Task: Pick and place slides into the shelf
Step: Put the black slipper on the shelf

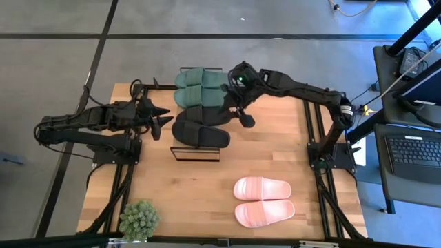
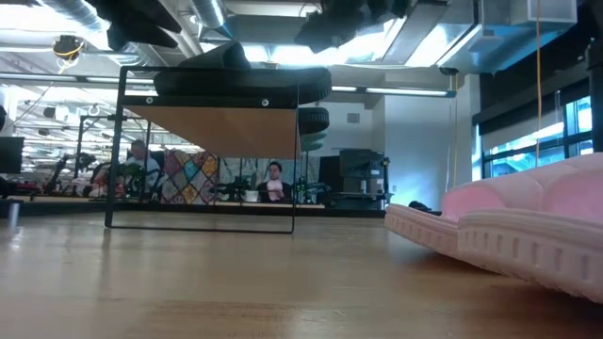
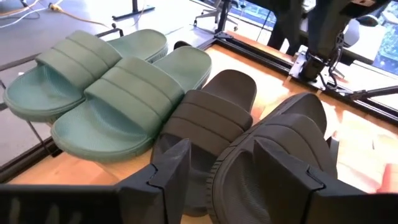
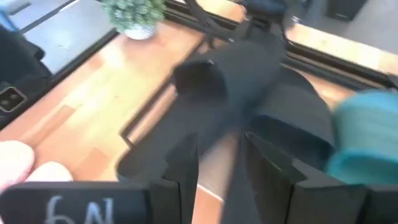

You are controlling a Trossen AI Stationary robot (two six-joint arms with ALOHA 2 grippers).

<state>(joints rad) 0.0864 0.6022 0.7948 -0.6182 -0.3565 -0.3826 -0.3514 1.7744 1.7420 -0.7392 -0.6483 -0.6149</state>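
1. The green pair and the black pair already sit crowded on top of the shelf, overlapping one another. One black slide lies at the near edge, over the black frame. Any nudge from either arm could tip it off onto the table.

2. The right gripper hangs just right of the black pair, its fingers apart and empty. In the right wrist view they point down at a black slide, blurred, so the arm seems to be in motion. A swing that is too low could catch a strap or sole and drag the stack.

3. The left gripper rests just left of the shelf, fingers apart and holding nothing. Its wrist view shows the fingertips very near the black slides. A forward move could push them toward the right arm, and the two grippers could meet over the shelf.

4. The pink pair lies on the table, near and right, well apart from the shelf. With the top full, I judge there is little room for it, and forcing it on top risks knocking others down. The lower tier looks the safer place.

5. The potted plant stands at the near left corner, clear of likely paths.
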